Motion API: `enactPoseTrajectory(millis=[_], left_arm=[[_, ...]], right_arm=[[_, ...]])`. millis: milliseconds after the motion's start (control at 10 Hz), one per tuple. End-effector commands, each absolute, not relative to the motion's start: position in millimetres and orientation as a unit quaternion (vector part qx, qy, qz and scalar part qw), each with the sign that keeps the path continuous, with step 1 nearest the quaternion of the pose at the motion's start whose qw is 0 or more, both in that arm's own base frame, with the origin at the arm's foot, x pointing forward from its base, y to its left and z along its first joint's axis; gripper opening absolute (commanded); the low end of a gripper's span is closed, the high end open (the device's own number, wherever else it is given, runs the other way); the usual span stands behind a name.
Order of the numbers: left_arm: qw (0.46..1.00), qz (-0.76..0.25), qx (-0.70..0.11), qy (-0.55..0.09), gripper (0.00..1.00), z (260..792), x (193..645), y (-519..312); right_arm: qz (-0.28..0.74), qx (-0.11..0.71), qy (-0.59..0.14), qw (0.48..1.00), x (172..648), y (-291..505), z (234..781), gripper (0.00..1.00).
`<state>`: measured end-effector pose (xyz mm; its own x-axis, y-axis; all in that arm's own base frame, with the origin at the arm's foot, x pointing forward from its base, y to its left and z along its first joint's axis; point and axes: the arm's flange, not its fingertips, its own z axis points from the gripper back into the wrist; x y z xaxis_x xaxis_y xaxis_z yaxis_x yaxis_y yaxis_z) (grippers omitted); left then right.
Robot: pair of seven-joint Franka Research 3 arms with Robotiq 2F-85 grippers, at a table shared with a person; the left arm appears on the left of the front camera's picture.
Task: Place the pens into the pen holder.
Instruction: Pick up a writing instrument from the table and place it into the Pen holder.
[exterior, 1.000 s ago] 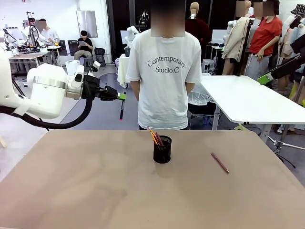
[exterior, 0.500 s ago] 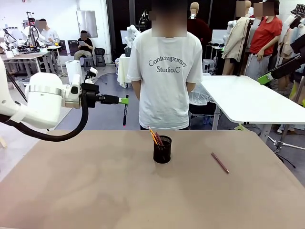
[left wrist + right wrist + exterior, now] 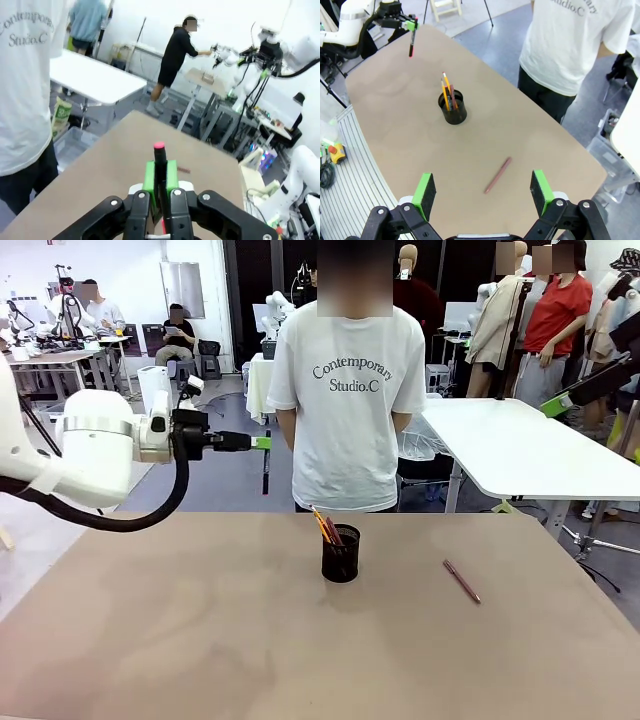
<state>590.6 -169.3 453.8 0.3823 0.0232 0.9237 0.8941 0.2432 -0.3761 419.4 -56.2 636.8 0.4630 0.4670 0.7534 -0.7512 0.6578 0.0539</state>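
My left gripper (image 3: 262,443) hovers above the table's far left edge, shut on a black pen (image 3: 266,475) that hangs straight down from it. In the left wrist view the pen's pink end (image 3: 159,146) sticks up between the green pads (image 3: 149,180). The black mesh pen holder (image 3: 340,556) stands mid-table with a yellow-orange pencil (image 3: 320,524) leaning in it. A dark red pen (image 3: 462,581) lies flat on the table to the holder's right. My right gripper (image 3: 482,192) is open, high up and well to the right of the dark red pen (image 3: 498,175) and the pen holder (image 3: 453,109).
A person in a white T-shirt (image 3: 345,400) stands at the table's far edge, right behind the holder, arms behind the back. The brown table (image 3: 200,620) is bare around the holder. A white table (image 3: 510,445) stands beyond at the right.
My left gripper has moved a little to the right with the black pen, and the pen now hangs more upright. The holder and the dark red pen have not moved.
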Motion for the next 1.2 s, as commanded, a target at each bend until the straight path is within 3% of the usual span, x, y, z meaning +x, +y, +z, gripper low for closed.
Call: enactPoseTrajectory(millis=[0, 500, 1100], left_arm=[[0.616, -0.315, -0.537, -0.482, 0.0, 431.3, 594.2, -197.3], [0.529, -0.345, -0.57, -0.526, 0.0, 403.7, 594.2, -264.5], [0.49, -0.436, -0.542, -0.525, 0.0, 336.5, 578.0, -295.4]], right_arm=[[0.367, 0.2, -0.375, 0.828, 419.9, -55.2, 638.6, 1.0], [0.367, 0.2, -0.375, 0.828, 419.9, -55.2, 638.6, 1.0], [0.367, 0.2, -0.375, 0.828, 419.9, -55.2, 638.6, 1.0]])
